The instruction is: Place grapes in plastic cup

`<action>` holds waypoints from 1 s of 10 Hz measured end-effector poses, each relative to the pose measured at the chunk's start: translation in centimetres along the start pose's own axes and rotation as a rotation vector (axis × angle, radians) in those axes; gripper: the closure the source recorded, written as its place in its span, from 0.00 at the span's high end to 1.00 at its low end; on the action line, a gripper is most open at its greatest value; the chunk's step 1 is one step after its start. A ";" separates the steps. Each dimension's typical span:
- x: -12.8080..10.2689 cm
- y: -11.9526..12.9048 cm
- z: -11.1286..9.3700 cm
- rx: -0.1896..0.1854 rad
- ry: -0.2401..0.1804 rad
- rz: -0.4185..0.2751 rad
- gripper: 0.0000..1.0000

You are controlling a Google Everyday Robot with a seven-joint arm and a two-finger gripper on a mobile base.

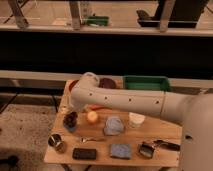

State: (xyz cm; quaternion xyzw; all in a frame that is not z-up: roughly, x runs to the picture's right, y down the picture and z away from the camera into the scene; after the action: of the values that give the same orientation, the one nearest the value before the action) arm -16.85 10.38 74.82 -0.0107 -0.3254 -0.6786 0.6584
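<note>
The dark maroon grapes (pixel 71 120) are at the left of the wooden table (pixel 165 135). Light blue of the plastic cup (pixel 70 129) shows right beneath them. I cannot tell whether the bunch rests in the cup or is held just above it. My white arm (pixel 125 100) reaches in from the right and bends down at its rounded elbow. My gripper (pixel 73 113) is at the arm's lower end, directly over the grapes and largely hidden by the arm.
A yellow-orange fruit (pixel 92 116), a blue-grey crumpled item (pixel 114 125) and a white cup (pixel 136 119) sit right of the grapes. The front row holds a metal cup (pixel 56 142), a black block (pixel 84 153) and a blue sponge (pixel 120 150). A green bin (pixel 146 82) and bowls (pixel 106 82) are behind.
</note>
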 end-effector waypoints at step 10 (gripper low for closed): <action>-0.4 -0.2 0.0 -0.008 0.006 -0.026 0.00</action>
State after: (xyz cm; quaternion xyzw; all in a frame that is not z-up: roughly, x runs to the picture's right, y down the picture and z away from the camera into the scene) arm -17.01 10.76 74.54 -0.0071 -0.3208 -0.6885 0.6504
